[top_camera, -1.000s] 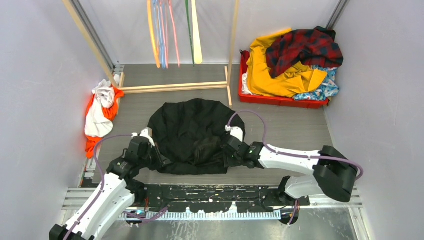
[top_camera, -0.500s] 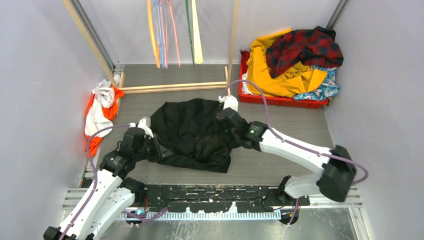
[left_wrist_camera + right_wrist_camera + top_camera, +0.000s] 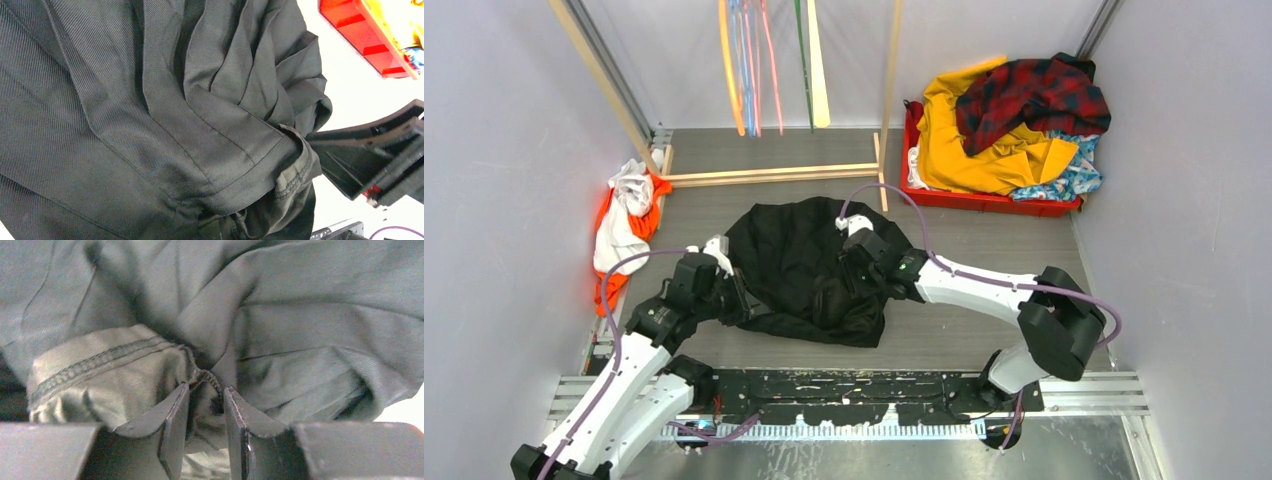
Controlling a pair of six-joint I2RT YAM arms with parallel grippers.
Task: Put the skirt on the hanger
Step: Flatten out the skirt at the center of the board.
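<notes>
The skirt (image 3: 1079, 172), blue with flowers, lies in the red bin (image 3: 984, 201) at the back right, mostly under other clothes. Coloured hangers (image 3: 746, 60) hang on the rack at the back. Both grippers are on a big black coat (image 3: 799, 255) in the middle of the table, far from the skirt. My left gripper (image 3: 742, 300) is buried in the coat's left edge; the coat (image 3: 150, 100) fills its wrist view and hides the jaws. My right gripper (image 3: 856, 262) is part open at a fold of the coat (image 3: 300, 315), with a seam between the fingertips (image 3: 206, 390).
A yellow garment (image 3: 969, 150) and a red plaid shirt (image 3: 1034, 95) are piled in the bin over the skirt. White and orange clothes (image 3: 619, 235) lie by the left wall. The wooden rack base (image 3: 774, 173) crosses the back of the table.
My right gripper has moved from the coat's right edge up and to the left, over the coat. My left gripper has shifted slightly up and left with the coat's left edge.
</notes>
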